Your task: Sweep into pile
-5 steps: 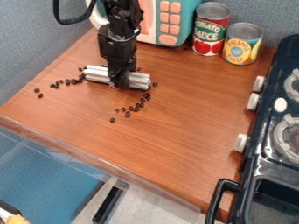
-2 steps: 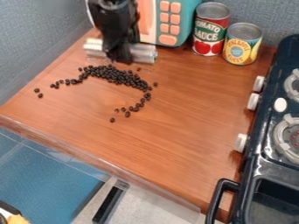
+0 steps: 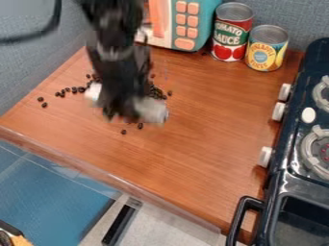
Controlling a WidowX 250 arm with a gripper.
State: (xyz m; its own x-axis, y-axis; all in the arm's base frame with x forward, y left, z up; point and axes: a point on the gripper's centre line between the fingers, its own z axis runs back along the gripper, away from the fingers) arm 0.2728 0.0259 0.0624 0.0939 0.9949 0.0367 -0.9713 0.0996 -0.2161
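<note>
Evidently mid-sweep, or lining up for one. Black gripper point(image 3: 122, 108) is narrowed on a pale bar point(image 3: 151, 110), which sticks out either side of it, its image-right end nearer the camera. The bar is lifted clear of the counter point(image 3: 206, 129). Dark beans point(image 3: 156, 92) lie on the wood around it: some beside and behind the arm, a thin trail point(image 3: 74, 90) off to image-left, two strays point(image 3: 42, 102) past its end, a couple more point(image 3: 124, 131) just in front.

Risks, as judged: bar set too high rides over the beans and leaves them scattered; pressed too hard, it may twist in the grip. Its slant could let beans slip round either end. The outlying strays sit beyond its span, so probably need their own pass. Too brisk a push could roll beans toward the front edge point(image 3: 116, 175).
</note>
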